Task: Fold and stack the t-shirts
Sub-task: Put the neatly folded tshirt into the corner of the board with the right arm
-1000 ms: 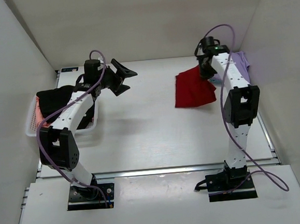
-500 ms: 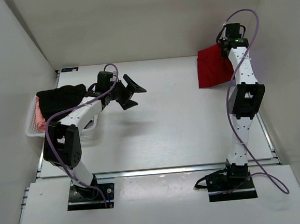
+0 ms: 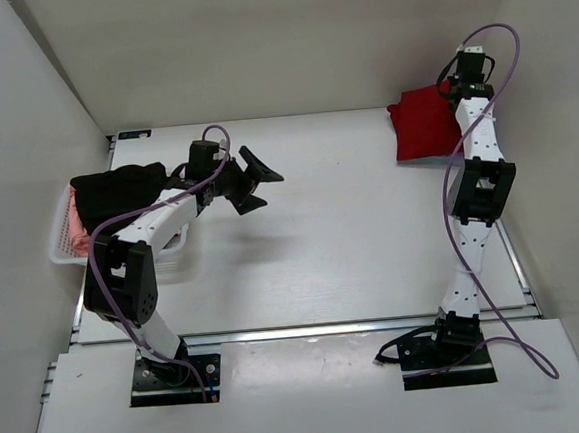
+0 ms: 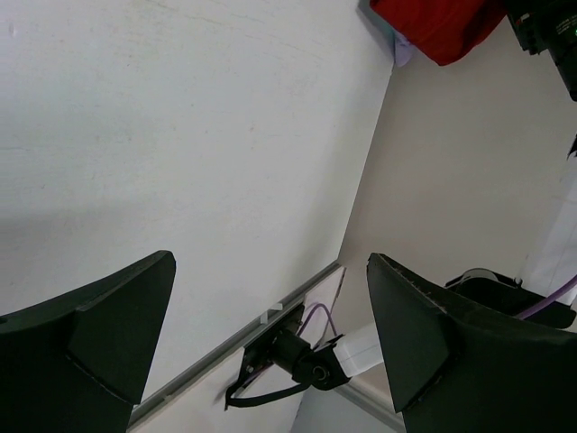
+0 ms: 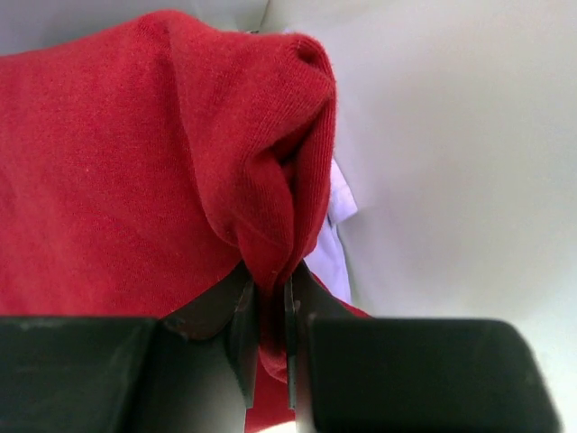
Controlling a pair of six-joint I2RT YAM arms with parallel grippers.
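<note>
A deep red t-shirt lies folded at the far right corner of the table, and my right gripper is shut on a pinched ridge of it. The wrist view shows the red t-shirt bunched between the right gripper's jaws. A sliver of lavender t-shirt peeks from under the red one. My left gripper hovers open over the table's left middle, holding nothing. A black t-shirt and a pink one sit in the basket.
A white lattice basket stands at the table's left edge beside the left arm. White walls close in on three sides. The right arm's base and purple cable show in the left wrist view.
My right arm has carried the red t-shirt from mid-right toward the far right corner, over the lavender one. The left gripper swung a little right and stayed open.
</note>
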